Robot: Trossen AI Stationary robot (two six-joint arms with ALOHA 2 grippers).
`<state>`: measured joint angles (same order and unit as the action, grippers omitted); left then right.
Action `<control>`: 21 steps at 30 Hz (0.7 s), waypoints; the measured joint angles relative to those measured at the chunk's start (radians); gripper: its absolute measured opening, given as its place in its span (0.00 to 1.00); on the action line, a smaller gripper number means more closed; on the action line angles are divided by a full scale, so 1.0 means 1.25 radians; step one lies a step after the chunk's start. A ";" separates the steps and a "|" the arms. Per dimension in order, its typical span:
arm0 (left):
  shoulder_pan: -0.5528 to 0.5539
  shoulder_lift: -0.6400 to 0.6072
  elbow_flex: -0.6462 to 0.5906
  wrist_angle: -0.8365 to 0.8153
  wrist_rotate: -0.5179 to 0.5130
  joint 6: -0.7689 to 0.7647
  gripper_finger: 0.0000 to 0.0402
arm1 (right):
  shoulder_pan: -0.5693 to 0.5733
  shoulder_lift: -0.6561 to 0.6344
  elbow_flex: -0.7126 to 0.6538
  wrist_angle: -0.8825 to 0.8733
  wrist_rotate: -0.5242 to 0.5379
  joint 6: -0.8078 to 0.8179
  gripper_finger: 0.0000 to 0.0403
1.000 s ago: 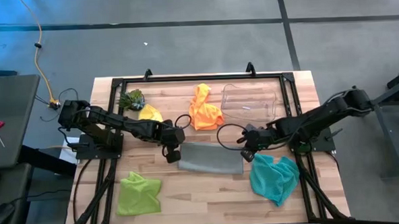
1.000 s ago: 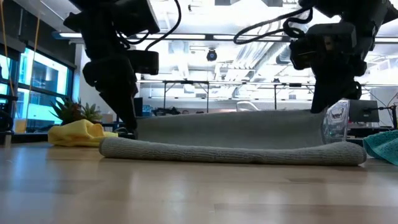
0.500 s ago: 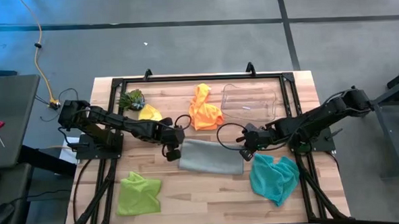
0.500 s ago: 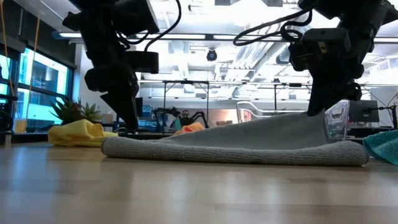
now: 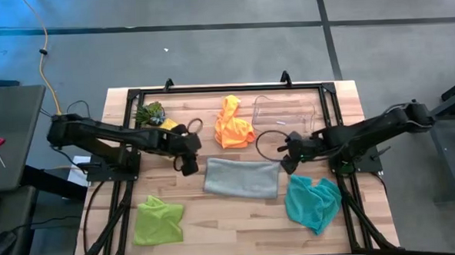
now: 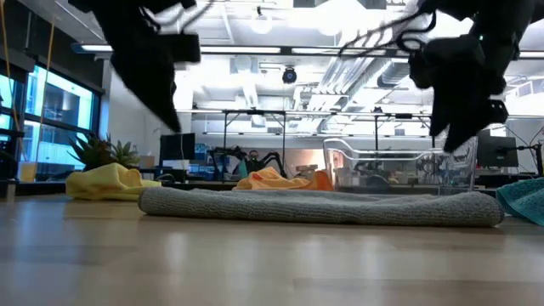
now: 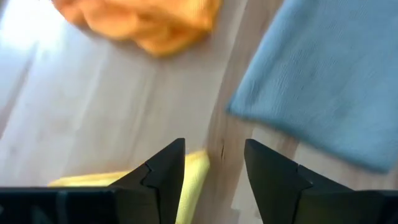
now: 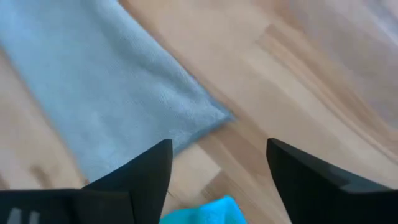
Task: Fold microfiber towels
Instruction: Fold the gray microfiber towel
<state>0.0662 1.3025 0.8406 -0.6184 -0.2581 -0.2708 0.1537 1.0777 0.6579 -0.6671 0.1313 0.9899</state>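
From above, the grey towel (image 5: 242,177) lies flat as a folded rectangle in the middle of the wooden table (image 5: 216,220), free of both arms. The left gripper (image 5: 189,164) sits just off the towel's left end, and the right gripper (image 5: 285,165) just off its right end; neither touches it. The orange towel (image 5: 233,126) is bunched up behind the grey one, beside a clear plastic bin (image 5: 285,115). The yellow towel (image 5: 166,127) peeks out behind the left arm, next to a small green plant (image 5: 150,113). The lime green towel (image 5: 158,220) lies crumpled at the front left, and the teal towel (image 5: 312,201) is crumpled at the front right, close under the right arm. At table height, the grey towel (image 6: 319,205) stretches as a low flat band across the wood, with the yellow towel (image 6: 106,182) and the plant (image 6: 104,153) behind it on one side, the orange towel (image 6: 276,178) and the bin (image 6: 395,166) behind its middle, and a teal edge (image 6: 523,199) at the far side; both arms hang above it, lifted clear. The left wrist camera shows the left gripper (image 7: 214,171) with its fingers spread over bare wood, holding nothing, a corner of the grey towel (image 7: 323,81) just ahead, and orange (image 7: 143,22) and yellow (image 7: 193,180) cloth nearby. The right wrist camera shows the right gripper (image 8: 219,171) spread wide and empty, with the grey towel's corner (image 8: 112,93) ahead of it and a bit of teal (image 8: 202,211) between the fingers.
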 joint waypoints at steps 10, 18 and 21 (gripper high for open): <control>-0.084 -0.065 -0.046 0.256 0.011 -0.005 0.39 | 0.076 0.016 0.001 0.193 -0.008 -0.108 0.60; -0.152 0.038 -0.146 0.459 0.014 -0.106 0.39 | 0.140 0.225 0.001 0.355 -0.040 -0.129 0.13; -0.155 0.076 -0.146 0.469 0.011 -0.110 0.39 | 0.149 0.294 0.001 0.419 -0.047 -0.137 0.04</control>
<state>-0.1272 1.3974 0.6586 -0.0328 -0.2446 -0.4082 0.3402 1.4456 0.6594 -0.1438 0.0725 0.8192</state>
